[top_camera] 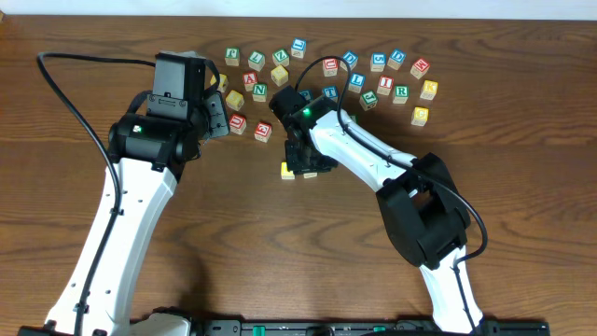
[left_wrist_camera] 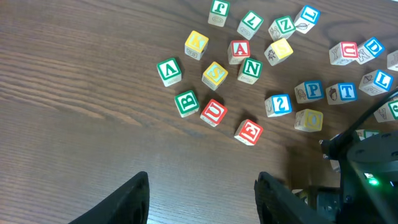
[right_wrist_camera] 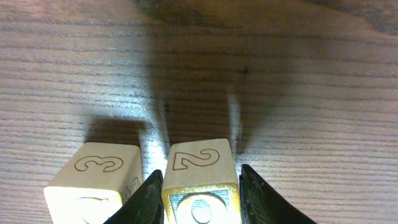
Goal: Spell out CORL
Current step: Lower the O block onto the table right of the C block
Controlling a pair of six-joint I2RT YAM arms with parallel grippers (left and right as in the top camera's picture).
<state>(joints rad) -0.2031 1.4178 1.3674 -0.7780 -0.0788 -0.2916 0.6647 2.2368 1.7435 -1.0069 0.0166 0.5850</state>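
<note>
The right gripper [right_wrist_camera: 201, 179] is down at the table, its fingers close on either side of a yellow-topped cube marked 2 [right_wrist_camera: 199, 158]. I can't tell whether they pinch it or only flank it. Just beside it, with a narrow gap between, stands a cube marked 3 [right_wrist_camera: 99, 167]. The left gripper [left_wrist_camera: 202, 202] hangs open and empty above bare wood, near the scattered letter cubes [left_wrist_camera: 213, 112]. The green R cube [top_camera: 400, 91] sits farther back in that scatter.
</note>
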